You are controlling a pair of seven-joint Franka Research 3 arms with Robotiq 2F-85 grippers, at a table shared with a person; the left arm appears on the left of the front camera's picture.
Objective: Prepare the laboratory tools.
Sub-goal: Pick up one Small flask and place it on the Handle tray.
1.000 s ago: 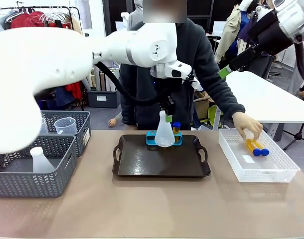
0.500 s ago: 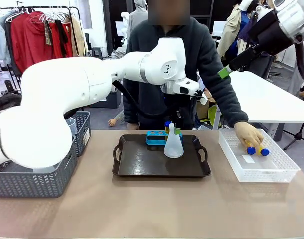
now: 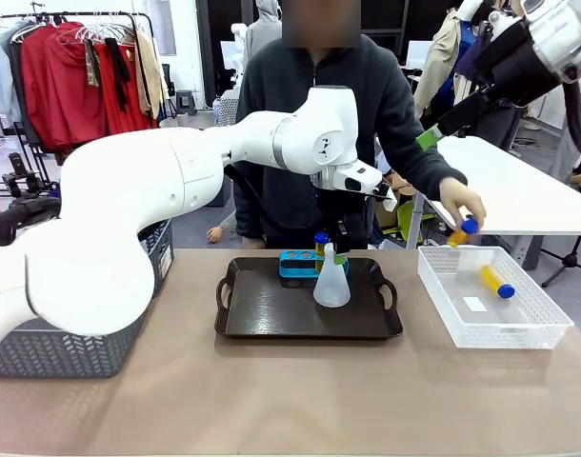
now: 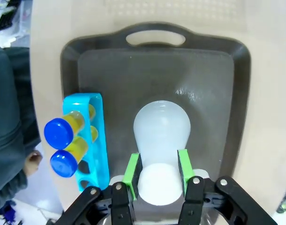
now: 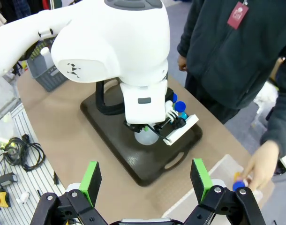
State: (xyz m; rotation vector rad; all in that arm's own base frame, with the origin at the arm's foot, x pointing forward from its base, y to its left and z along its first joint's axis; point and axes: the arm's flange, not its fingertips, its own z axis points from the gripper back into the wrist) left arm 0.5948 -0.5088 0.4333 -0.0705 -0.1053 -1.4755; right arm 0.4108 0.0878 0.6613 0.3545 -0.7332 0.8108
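1. The dark rectangular plastic tray (image 3: 271, 319) sits mid-frame, with the white mesh bin (image 3: 548, 328) at lower right
2. The left gripper (image 4: 158, 161) stays clamped on the neck of the translucent white conical flask (image 4: 161, 124), which has shifted to in front of the rack's right end and seems to rest on the tray
3. The right gripper (image 5: 145, 177) hangs high, jaws wide and empty
4. The bright blue tube rack (image 4: 95, 136) holds two yellow-amber blue-capped tubes (image 4: 58, 132)
5. The person's hand (image 3: 459, 200) has lifted a third tube (image 3: 462, 231) from the bin, leaving a last tube (image 3: 492, 281) inside, so racking looks unfinished

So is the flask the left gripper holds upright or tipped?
Upright: the flask has its wide base toward the tray, neck up in the left gripper.
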